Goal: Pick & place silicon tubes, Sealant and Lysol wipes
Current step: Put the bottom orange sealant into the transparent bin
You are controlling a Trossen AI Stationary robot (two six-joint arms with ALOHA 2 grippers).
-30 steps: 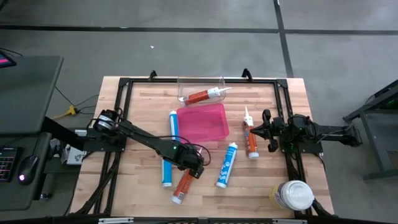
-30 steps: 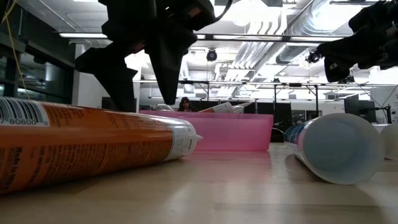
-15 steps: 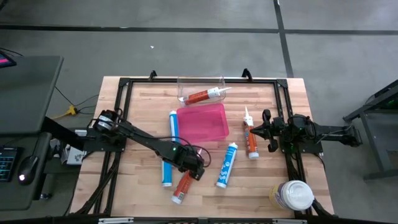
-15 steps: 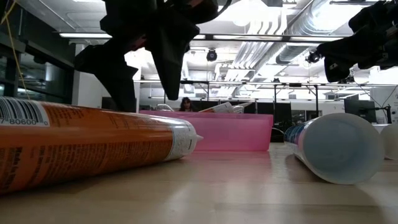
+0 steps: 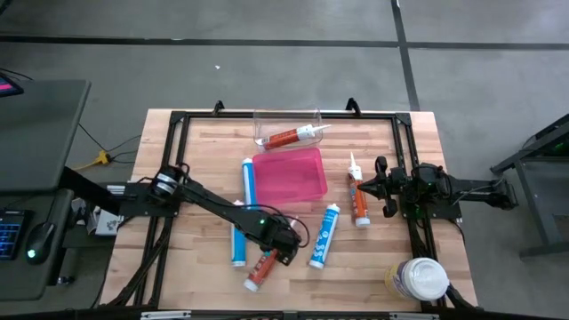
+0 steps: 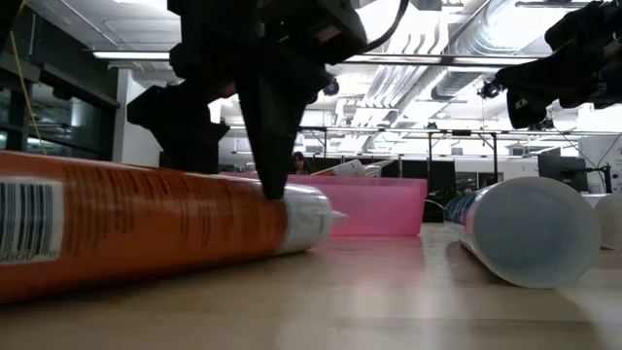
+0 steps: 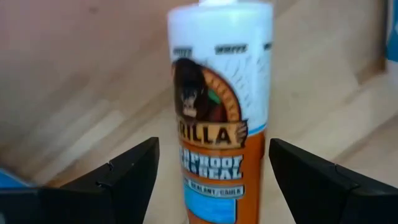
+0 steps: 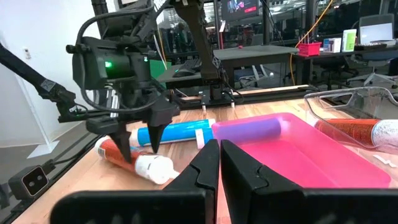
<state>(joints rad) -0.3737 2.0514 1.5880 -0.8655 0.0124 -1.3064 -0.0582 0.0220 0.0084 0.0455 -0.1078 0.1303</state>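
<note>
An orange Gorilla sealant tube (image 5: pixel 260 270) lies on its side on the wooden table near the front edge; it also shows in the low view (image 6: pixel 136 228) and the left wrist view (image 7: pixel 219 124). My left gripper (image 5: pixel 283 252) is open and low over it, with one finger on each side of the tube close to its white end (image 8: pixel 155 167). My right gripper (image 8: pixel 219 163) is shut and empty, raised at the table's right side (image 5: pixel 382 185). The Lysol wipes canister (image 5: pixel 418 278) stands upright at the near right corner. My left gripper comes from above, pointing down, with its fingers across the orange tube near its white end (image 6: pixel 301 214). One fingertip (image 6: pixel 274 190) stands against the tube's upper side in the low view. Narrow gaps show beside the tube in the wrist view. The tube lies flat on the table.
A pink tray (image 5: pixel 313 182) sits mid-table. A clear bin (image 5: pixel 267 118) at the far edge holds an orange tube (image 5: pixel 289 137). Blue tubes (image 5: pixel 238 249) lie at the left (image 5: pixel 249 178) and near the left arm. Another blue tube (image 5: pixel 324 236) and an orange tube (image 5: pixel 359 203) lie to the right.
My left gripper has gone down and a little toward the near edge, and its open fingers now straddle the orange tube. The tube has rolled about its length and its white end has shifted slightly sideways. My right arm has kept still.
</note>
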